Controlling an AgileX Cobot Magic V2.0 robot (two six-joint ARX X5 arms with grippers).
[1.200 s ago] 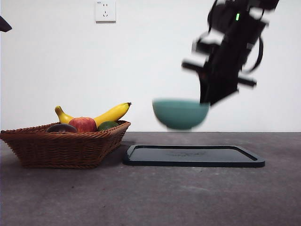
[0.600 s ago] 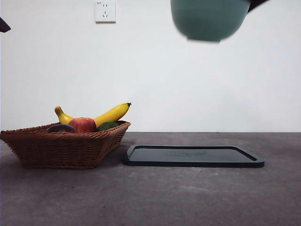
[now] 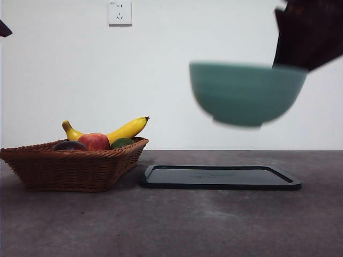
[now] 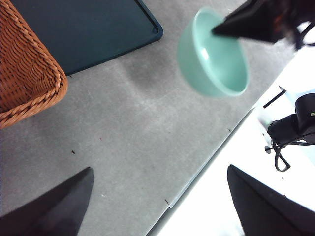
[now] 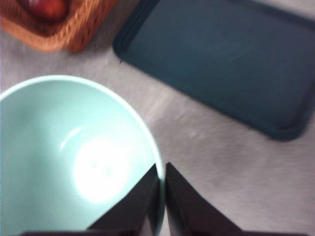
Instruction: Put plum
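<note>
My right gripper [image 5: 161,194] pinches the teal bowl [image 3: 244,93] by its rim, aloft in front of the tray [image 3: 221,177] — the plum [image 3: 69,145] sits in the basket [image 3: 72,168], nearer my open left gripper [image 4: 157,201].

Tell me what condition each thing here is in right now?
Bowl: empty, upright, held in the air in front of the tray, gripped by its rim.
Right end effector: shut on the bowl's rim.
Left end effector: open, holding nothing.
Tray: flat on the table, nothing on it.
Basket: on the table, holding fruit.
Plum: lying in the basket, untouched.
</note>
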